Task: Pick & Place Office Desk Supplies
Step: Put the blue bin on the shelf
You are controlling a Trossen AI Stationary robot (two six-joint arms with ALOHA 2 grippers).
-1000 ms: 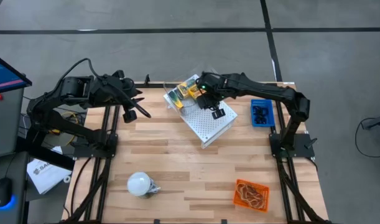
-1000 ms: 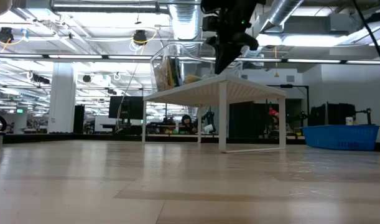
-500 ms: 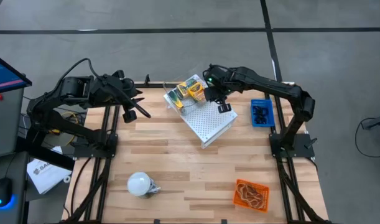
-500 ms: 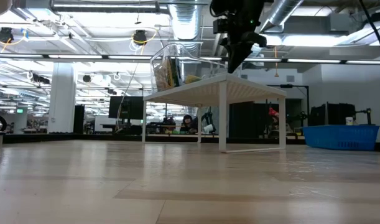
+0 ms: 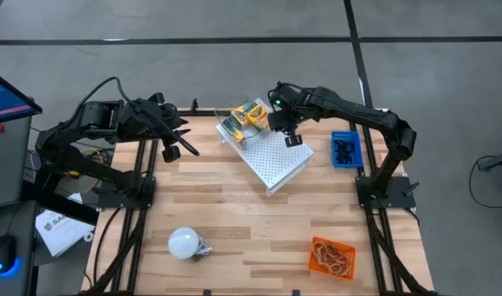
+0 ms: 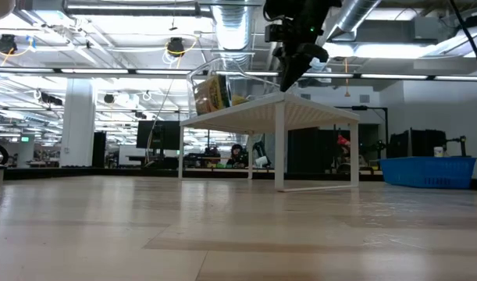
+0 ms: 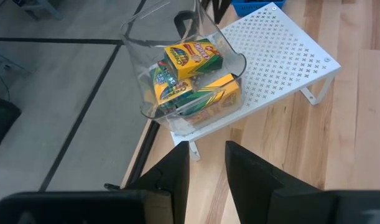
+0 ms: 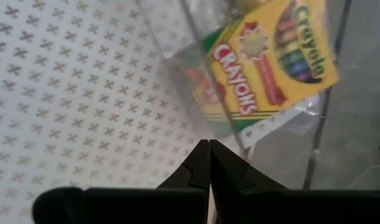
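Wooden table [image 5: 226, 210]: crayon boxes [image 5: 249, 116] binned at twelve o'clock; our empty right gripper [image 5: 293, 141] is closed; rubber bands [image 5: 331, 256] remain.

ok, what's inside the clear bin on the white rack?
The clear bin holds crayon boxes: three show, one lying on top and two below it. Whatever lies beneath or behind them is covered. The bin sits at the white perforated rack's end.
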